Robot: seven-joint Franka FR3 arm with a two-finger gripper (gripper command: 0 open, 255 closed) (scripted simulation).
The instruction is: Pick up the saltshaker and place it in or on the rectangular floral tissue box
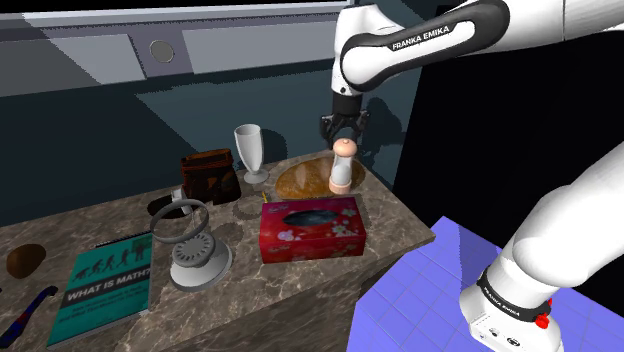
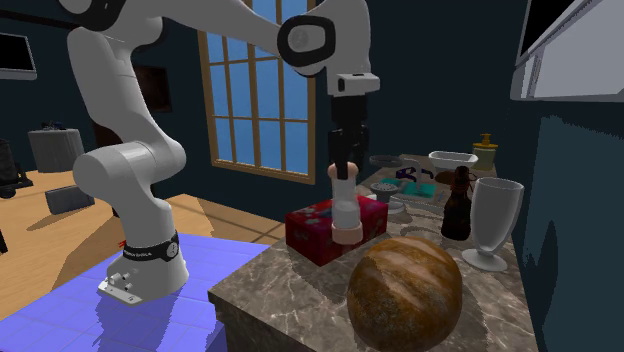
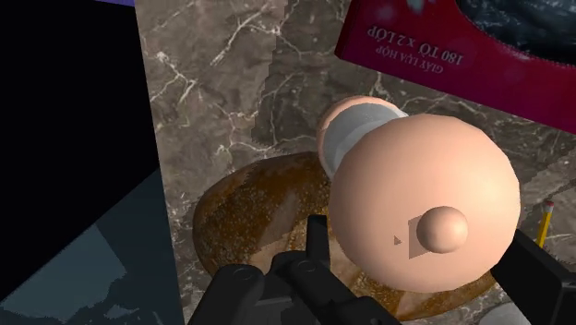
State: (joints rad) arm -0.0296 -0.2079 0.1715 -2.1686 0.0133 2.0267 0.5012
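The marble countertop [image 1: 285, 292] carries everything. The red floral tissue box [image 1: 310, 228] lies flat near the counter's near edge, long side towards the stand. Its broad top faces up, so it offers an easy landing place. Just beyond it lies a round brown loaf [image 1: 298, 180], and a pale goblet [image 1: 250, 150] stands farther back, towards the shoulder view's left. The teal book [image 1: 105, 283] lies well apart at the left and plays no part here.

The saltshaker [image 1: 342, 168] is peach with a white waist. It stands upright at the loaf's right end, just beyond the far right corner of the box. I cannot tell whether its foot rests on the marble or has cleared it. It is near the box, so I judge the carry will be short: up, a little towards the near edge, and down onto the lid.

The white arm [image 1: 420, 45] reaches in from the upper right of the shoulder view. Its forearm runs level and its wrist is bent straight down. This puts the black gripper [image 1: 343, 136] vertically over the shaker's domed cap, a sensible line for a tall, narrow thing that would tip under a sideways push. The wrist view shows the cap set within the gripper, close on both sides. I cannot tell whether the gripper is clamped on the cap or only set around it.
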